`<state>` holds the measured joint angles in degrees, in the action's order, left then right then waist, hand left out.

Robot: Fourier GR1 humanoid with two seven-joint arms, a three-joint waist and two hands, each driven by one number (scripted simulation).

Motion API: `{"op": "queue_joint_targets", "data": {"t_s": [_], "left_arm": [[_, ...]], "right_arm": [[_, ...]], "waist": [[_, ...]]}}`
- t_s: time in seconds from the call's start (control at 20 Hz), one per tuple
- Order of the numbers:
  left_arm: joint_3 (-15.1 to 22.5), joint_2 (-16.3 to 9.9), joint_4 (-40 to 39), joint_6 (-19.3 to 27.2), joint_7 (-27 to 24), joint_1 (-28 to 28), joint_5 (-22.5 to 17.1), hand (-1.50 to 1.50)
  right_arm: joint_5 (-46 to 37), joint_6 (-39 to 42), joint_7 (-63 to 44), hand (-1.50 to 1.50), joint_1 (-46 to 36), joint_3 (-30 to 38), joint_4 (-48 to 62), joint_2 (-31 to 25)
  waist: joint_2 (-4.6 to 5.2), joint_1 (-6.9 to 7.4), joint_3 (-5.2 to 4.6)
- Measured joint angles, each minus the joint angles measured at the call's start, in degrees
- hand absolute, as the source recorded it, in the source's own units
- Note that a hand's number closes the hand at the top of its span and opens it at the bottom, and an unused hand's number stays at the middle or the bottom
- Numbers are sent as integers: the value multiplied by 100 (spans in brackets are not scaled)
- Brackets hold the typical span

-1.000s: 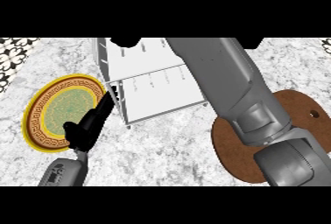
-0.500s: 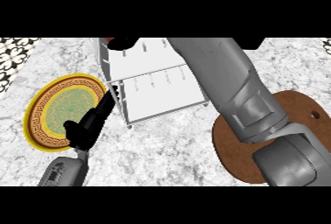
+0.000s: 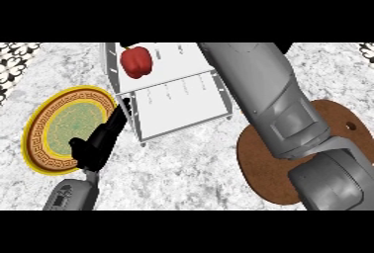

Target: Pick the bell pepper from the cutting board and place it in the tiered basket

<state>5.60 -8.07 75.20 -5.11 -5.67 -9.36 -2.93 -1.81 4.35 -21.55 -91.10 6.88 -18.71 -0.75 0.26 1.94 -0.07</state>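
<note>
the pepper [image 3: 136, 61] lay in the basket [image 3: 182, 106] at upper centre, placing apparently done. left hand [image 3: 99, 143] rested with fingers straight; right hand unseen. next: withdraw the arm.

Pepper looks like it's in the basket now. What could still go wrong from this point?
1. The bell pepper sits near the left edge of the tiered basket; a nudge might roll it out.
2. The right forearm stretches across the basket, its hand out of sight; pulling back could catch the frame.
3. The left hand rests open beside the plate and basket, and could bump either.
</note>
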Motion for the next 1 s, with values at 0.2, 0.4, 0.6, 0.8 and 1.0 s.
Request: {"op": "queue_joint_targets", "data": {"t_s": [0.2,0.4,0.6,0.8,1.0], "left_arm": [[58,74,140,123,28,128,76,0],[73,81,234,113,62,221,71,0],[60,58,263,77,9,301,69,0],[11,24,241,38,2,271,56,0],[-43,-8,197,-19,-32,253,34,0]], "right_arm": [[-238,-835,155,-150,63,-23,-118,-360],[-339,-1433,443,-150,242,98,-225,-889],[-117,-1533,907,-150,558,473,-362,-1469],[183,-1052,1310,-150,966,854,-393,-2173],[358,-339,1631,-150,1374,1089,-283,-2892]], "waist": [[-9,-58,2],[5,-74,5],[16,-87,9],[24,-106,10],[34,-93,11]]}}
